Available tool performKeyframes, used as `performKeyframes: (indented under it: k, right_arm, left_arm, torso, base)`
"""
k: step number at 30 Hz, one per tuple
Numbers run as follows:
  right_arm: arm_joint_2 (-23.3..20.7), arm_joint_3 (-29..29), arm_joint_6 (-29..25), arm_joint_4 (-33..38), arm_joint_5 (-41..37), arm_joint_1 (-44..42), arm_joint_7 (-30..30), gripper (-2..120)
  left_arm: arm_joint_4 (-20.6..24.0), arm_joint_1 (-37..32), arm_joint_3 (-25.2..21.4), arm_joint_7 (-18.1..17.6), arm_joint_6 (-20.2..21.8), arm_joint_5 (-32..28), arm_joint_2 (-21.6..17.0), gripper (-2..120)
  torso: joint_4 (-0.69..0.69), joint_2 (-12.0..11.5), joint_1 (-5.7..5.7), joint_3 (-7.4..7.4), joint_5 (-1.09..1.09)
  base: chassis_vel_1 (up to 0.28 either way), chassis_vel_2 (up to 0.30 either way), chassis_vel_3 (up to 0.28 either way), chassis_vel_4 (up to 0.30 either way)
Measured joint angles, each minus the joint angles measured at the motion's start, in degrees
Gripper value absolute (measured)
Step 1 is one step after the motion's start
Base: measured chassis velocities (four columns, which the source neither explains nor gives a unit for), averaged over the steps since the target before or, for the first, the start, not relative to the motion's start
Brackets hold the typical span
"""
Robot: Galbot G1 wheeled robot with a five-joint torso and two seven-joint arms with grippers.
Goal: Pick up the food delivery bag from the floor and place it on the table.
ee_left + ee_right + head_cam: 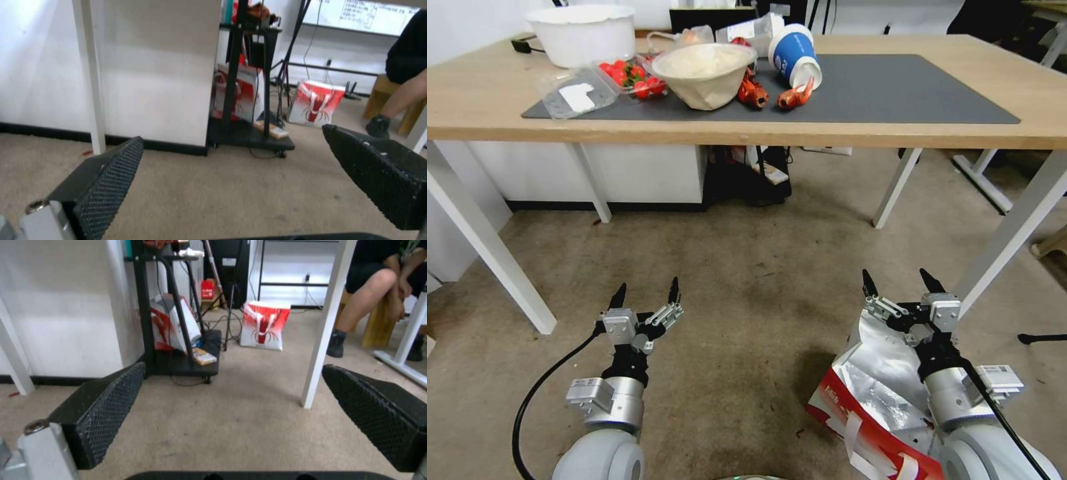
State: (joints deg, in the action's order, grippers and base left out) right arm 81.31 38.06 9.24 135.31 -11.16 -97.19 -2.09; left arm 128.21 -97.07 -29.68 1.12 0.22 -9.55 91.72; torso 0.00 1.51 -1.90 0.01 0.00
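Nearest the robot, the food delivery bag (875, 387) is lying on the floor (747, 280) at lower right, beneath the right arm. Its long axis is running from the near red-and-white end, where the white strap handles (860, 443) are trailing, toward the far crinkled silver foil end, which is pointing at the table; whether that end is the mouth cannot be told. The right arm is covering the bag's right portion, and the frame edge is cutting off its near corner.

The right gripper (899, 283) is hovering over the bag's far foil end, fingers spread wide and holding nothing; the right wrist view shows bare floor between its pads (106, 410). The left gripper (646, 293) is hanging over bare floor well left of the bag, likewise wide open and empty.

Farther off, the table (747, 130) is carrying a dark grey mat (894, 90), a paper bowl (704, 72), cherry tomatoes, a tipped blue cup (795, 57) and a white tub (582, 33).
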Motion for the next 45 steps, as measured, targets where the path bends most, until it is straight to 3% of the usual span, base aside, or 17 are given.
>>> performKeyframes:
  k: [17,25,28,30,34,36,38,40,45]
  right_arm:
    - [-0.76,0.04,0.4,-0.26,-0.32,0.45,-0.21,100]
    - [-5.69,1.72,2.88,-2.33,-3.63,1.49,-2.58,100]
    - [-9.64,3.42,4.91,-4.5,-6.6,2.76,-6.47,100]
    - [-9.94,3.55,5.03,-4.72,-6.81,2.87,-6.8,100]
    - [-14.35,6.01,7.02,-8.12,-10.72,4.15,-13.55,100]
    - [-17.29,8.56,8.63,-10.99,-13.04,4.81,-19.83,100]
    - [-17.79,8.91,8.72,-11.55,-13.29,4.97,-20.7,100]
    - [-22.27,10.61,8.51,-16.62,-14.15,6.97,-26.57,100]
    - [-26.69,11.48,7.14,-20.59,-14.45,8.15,-30.64,100]
  left_arm:
    - [-0.17,-0.07,-0.18,0.1,-0.96,0.32,0.11,100]
    - [-0.15,-0.23,-0.43,0.36,-1.89,0.48,0.08,100]
    - [-0.1,-0.18,-0.57,0.37,-2.17,0.48,0.03,100]
    - [-0.1,-0.18,-0.57,0.37,-2.18,0.48,0.03,100]
    - [0.11,-0.11,-0.59,0.37,-2.27,0.48,0.13,100]
    - [0.28,-0.08,-0.57,0.37,-2.29,0.48,0.32,100]
    - [0.32,-0.07,-0.57,0.37,-2.29,0.48,0.35,100]
    - [0.69,-0.12,-0.56,0.37,-2.29,0.47,0.41,100]
    - [0.95,-0.16,-0.69,0.37,-2.29,0.44,0.43,100]
  torso:
    - [0.0,-0.08,0.06,-0.01,0.0]
    - [-0.01,0.07,0.03,-0.01,0.01]
    - [0.01,0.11,0.01,-0.01,0.0]
    - [0.01,0.12,0.01,-0.01,0.0]
    - [0.0,0.16,0.0,0.0,0.01]
    - [0.0,0.18,-0.01,-0.01,0.02]
    - [0.0,0.19,-0.01,-0.01,0.01]
    - [0.0,0.23,-0.02,-0.01,0.02]
    - [0.0,0.26,-0.02,-0.01,0.01]
  base:
    - [0.0,0.0,0.0,0.0]
    - [0.0,0.0,0.0,0.0]
    - [0.0,0.0,0.0,0.0]
    - [0.0,0.0,0.0,0.0]
    - [0.0,0.0,0.0,0.0]
    - [0.0,0.0,0.0,0.0]
    - [0.0,0.0,0.0,0.0]
    - [0.0,0.0,0.0,0.0]
    - [0.0,0.0,0.0,0.0]
